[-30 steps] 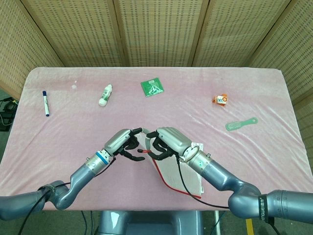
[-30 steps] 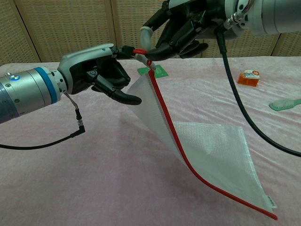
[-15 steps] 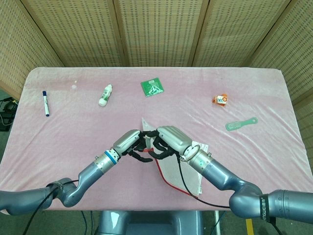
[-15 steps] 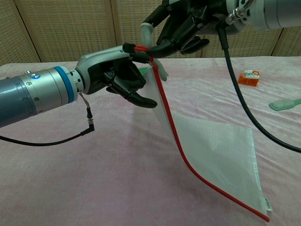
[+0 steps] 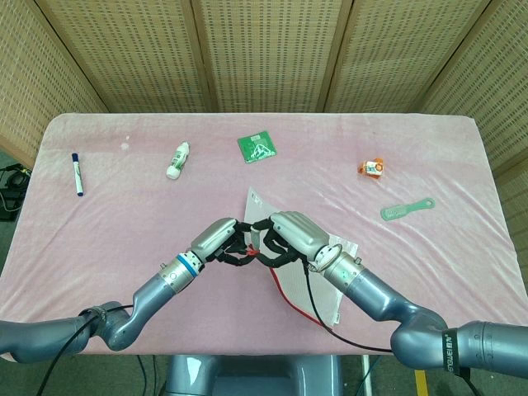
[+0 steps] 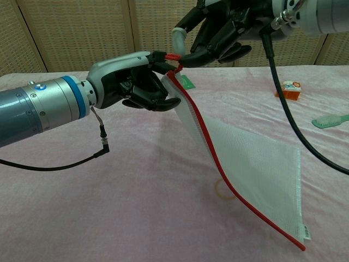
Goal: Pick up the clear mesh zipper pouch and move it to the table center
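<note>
The clear mesh zipper pouch with a red zipper edge hangs slanted above the pink table, its lower corner close to the cloth. In the head view the pouch trails toward the front edge under my right forearm. My left hand curls around the pouch's top corner, a fingertip at the red zipper pull. My right hand meets it from above, fingers on the same pull. Both hands, left and right, touch near the table's front middle.
At the back lie a green card, a white bottle and a blue marker. An orange packet and a green brush lie to the right. A thin yellowish ring rests on the cloth beneath the pouch.
My left hand has moved in to the pouch's top corner and closed around it. The pouch's lower end has swung slightly left and has risen a little.
</note>
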